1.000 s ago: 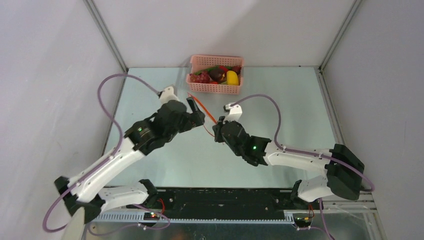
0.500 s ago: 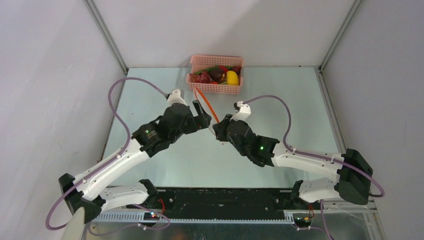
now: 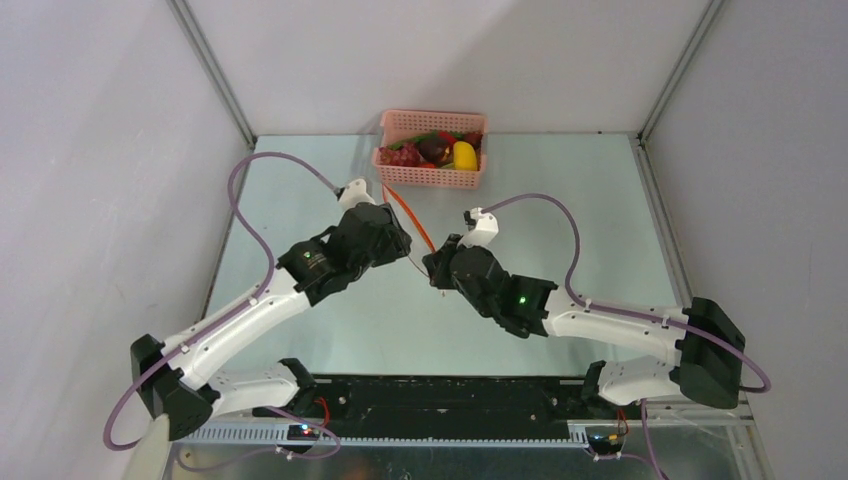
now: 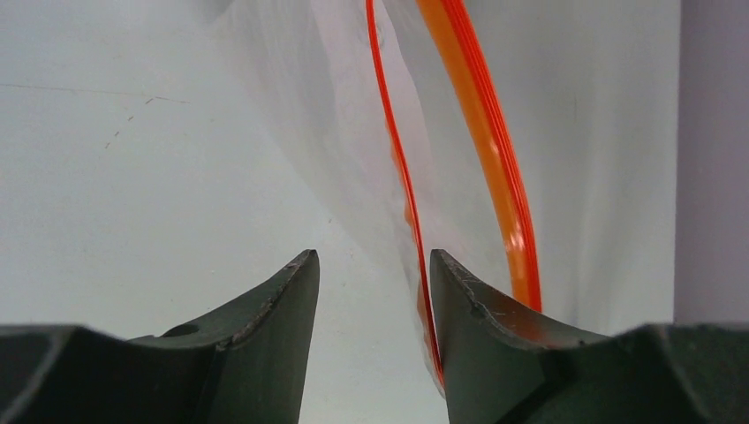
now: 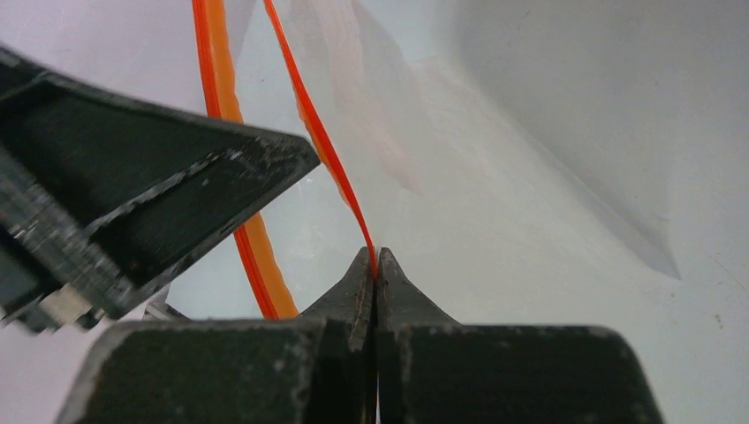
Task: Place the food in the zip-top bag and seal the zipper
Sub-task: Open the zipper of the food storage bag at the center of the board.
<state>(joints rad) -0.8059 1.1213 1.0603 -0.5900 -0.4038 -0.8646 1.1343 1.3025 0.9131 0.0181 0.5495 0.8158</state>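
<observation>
One zip-top bag (image 4: 300, 132) hangs between two claws over the table (image 3: 600, 220). The right claw (image 5: 375, 261) is clenched on the zipper (image 4: 481, 132), and the left claw (image 4: 371, 258) is released beside it. Several food pieces (image 3: 440, 152) lie in one pink basket (image 3: 430, 180).

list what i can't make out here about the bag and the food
Wrist views: zip-top bag body cut off by the top edge.
Top view: its clear film vanishes against the table; only the zipper shows.
Top view: food in the pink basket too small to count.
Left wrist: whether the right pincer touches the strip.
</observation>
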